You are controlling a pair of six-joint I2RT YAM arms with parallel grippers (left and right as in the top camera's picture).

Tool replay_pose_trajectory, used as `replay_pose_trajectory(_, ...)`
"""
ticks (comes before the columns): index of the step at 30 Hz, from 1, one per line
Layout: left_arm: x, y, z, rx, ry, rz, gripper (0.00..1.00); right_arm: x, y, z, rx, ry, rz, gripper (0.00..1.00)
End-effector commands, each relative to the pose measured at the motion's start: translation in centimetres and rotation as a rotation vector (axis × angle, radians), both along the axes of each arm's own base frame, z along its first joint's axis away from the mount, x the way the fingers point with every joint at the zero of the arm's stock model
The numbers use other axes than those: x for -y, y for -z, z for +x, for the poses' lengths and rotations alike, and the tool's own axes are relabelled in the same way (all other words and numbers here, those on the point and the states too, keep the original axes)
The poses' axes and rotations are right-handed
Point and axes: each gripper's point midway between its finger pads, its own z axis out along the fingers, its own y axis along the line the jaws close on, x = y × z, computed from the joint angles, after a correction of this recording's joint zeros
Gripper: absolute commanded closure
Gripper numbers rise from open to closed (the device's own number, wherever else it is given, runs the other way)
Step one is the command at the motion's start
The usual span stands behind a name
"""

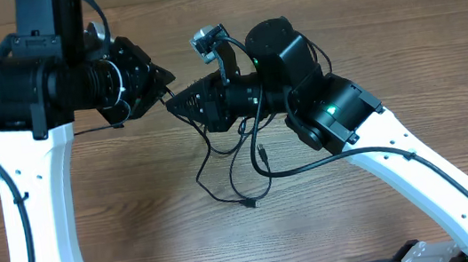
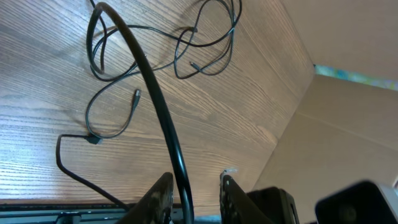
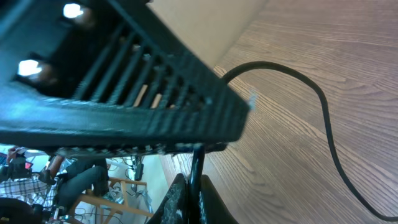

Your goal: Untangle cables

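- Pale wood-grain bench (image 1: pixel 136 206); a beige wall (image 2: pixel 336 137) rises beyond one edge.
- Thin black cables (image 1: pixel 230 172) lie in loose loops near the bench's middle, strung lengthwise from the raised jaws toward the near edge, one plug (image 1: pixel 252 203) lying nearest that edge.
- Left jaws stand apart, one cable running loose between them.
- Right jaws are closed on a cable strand.

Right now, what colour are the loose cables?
The cables are black; the left wrist view shows them best.
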Motion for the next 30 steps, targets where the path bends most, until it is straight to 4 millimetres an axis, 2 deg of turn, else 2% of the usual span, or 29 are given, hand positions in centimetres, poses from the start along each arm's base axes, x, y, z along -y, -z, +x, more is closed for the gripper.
replay_pose_trajectory(1,0.5,0.5,0.3,-0.013,0.023,-0.004,0.79,0.2,-1.5,-0.2,0.024,0.003,0.023,0.96)
replay_pose_trajectory(4,0.5,0.5,0.4,-0.009,0.023,-0.004,0.89,0.2,-1.4,-0.2,0.023,0.003,0.022,0.96)
replay_pose_trajectory(7,0.5,0.4,0.5,-0.003,0.023,-0.005,0.89,0.2,-1.4,-0.2,0.021,0.004,0.02,0.96)
replay_pose_trajectory(8,0.5,0.4,0.6,0.003,0.022,-0.006,0.96,0.2,-1.4,-0.2,0.021,0.004,0.02,0.96)
replay_pose_trajectory(11,0.6,0.1,1.0,0.022,0.02,-0.01,0.96,0.3,-1.1,-0.2,0.02,0.005,0.01,0.96)
replay_pose_trajectory(12,0.7,-0.2,1.5,0.049,0.02,-0.013,0.96,0.4,-0.7,-0.2,0.028,0.008,-0.008,0.91)
replay_pose_trajectory(13,0.9,-0.8,2.3,0.091,0.023,-0.024,0.96,1.0,0.5,0.6,0.024,0.065,-0.065,0.51)
replay_pose_trajectory(14,1.6,-1.9,3.1,0.147,0.046,-0.069,0.96,2.1,2.1,1.6,0.004,0.151,-0.139,0.23)
replay_pose_trajectory(15,2.5,-3.7,4.1,0.232,0.082,-0.128,0.96,3.5,4.1,2.4,-0.024,0.238,-0.233,0.05)
replay_pose_trajectory(16,3.4,-5.6,5.1,0.313,0.107,-0.189,0.96,4.3,5.1,2.5,-0.044,0.267,-0.28,0.0)
replay_pose_trajectory(19,4.8,-10.3,6.8,0.47,0.122,-0.322,0.96,6.0,7.2,2.5,-0.083,0.327,-0.387,0.0)
replay_pose_trajectory(20,4.7,-12.5,7.9,0.564,0.101,-0.345,0.96,7.2,8.1,2.7,-0.092,0.371,-0.443,0.0)
replay_pose_trajectory(22,4.1,-15.5,9.5,0.715,0.059,-0.344,0.95,9.3,9.4,3.1,-0.109,0.44,-0.533,0.0)
replay_pose_trajectory(23,3.9,-16.0,9.8,0.743,0.048,-0.338,0.96,9.7,9.7,3.1,-0.116,0.451,-0.546,0.0)
replay_pose_trajectory(25,2.7,-17.2,11.1,0.822,-0.033,-0.297,0.95,11.9,10.5,3.6,-0.159,0.492,-0.588,0.0)
replay_pose_trajectory(28,1.6,-17.5,12.4,0.858,-0.112,-0.26,0.96,15.4,11.4,4.8,-0.23,0.573,-0.62,0.0)
replay_pose_trajectory(30,1.7,-17.7,13.6,0.889,-0.11,-0.266,0.96,16.3,11.9,5.3,-0.271,0.613,-0.609,0.0)
